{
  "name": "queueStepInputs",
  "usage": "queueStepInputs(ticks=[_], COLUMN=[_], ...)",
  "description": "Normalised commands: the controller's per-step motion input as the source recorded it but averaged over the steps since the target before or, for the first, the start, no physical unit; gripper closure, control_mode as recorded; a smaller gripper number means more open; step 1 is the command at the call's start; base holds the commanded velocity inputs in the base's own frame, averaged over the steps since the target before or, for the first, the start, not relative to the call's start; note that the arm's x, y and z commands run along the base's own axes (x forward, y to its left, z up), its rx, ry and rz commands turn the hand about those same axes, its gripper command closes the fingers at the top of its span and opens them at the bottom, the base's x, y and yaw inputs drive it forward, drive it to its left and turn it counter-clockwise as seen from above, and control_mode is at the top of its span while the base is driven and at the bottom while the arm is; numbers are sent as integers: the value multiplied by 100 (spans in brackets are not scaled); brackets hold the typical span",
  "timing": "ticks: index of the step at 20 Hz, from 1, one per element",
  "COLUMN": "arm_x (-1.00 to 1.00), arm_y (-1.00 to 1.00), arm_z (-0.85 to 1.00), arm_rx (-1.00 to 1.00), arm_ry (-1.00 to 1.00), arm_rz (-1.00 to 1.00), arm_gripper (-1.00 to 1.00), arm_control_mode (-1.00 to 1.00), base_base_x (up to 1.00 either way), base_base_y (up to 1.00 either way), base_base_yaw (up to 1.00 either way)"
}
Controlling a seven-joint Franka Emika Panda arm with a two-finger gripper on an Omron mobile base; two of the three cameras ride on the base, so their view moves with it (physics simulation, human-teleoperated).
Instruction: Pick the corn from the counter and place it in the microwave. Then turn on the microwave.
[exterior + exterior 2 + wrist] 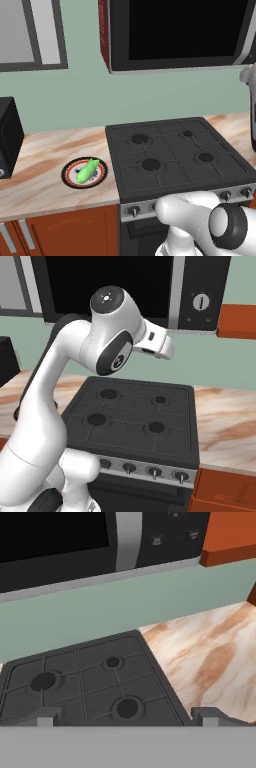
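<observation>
The bright-green corn (87,170) lies on a round plate with a black and red rim (70,176), on the beige marble counter (45,150) left of the stove. The black-fronted microwave (175,35) hangs above the stove with its dark door shut; its dial (201,302) is on the right panel. My gripper (128,718) is open and holds nothing; its two dark fingertips (47,717) stand wide apart. My white hand (159,346) hovers high over the stove, just under the microwave (125,286) and far to the right of the corn.
A black gas stovetop (175,155) with knobs along its front fills the middle. A smaller black box (7,135) stands at the counter's left end. More counter (225,421) lies right of the stove, below a red-brown wall cabinet (237,321).
</observation>
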Motion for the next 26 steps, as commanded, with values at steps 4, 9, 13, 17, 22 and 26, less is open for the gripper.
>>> queueStepInputs(ticks=[4, 9, 13, 17, 22, 26], arm_x=[0, 2, 13, 19, 18, 23], arm_y=[-26, -21, -12, -3, -1, 0], arm_z=[34, 36, 36, 30, 23, 13], arm_rx=[0, 0, 0, 0, 0, 0], arm_ry=[-15, -15, -12, -11, -11, -6], arm_rz=[0, 0, 0, 1, 1, 3], arm_gripper=[-100, -100, -100, -100, -100, -100], arm_control_mode=[-100, -100, -100, -100, -100, -100], base_base_x=[0, 0, 0, 0, 0, 0], base_base_y=[0, 0, 0, 0, 0, 0], base_base_yaw=[0, 0, 0, 0, 0, 0])
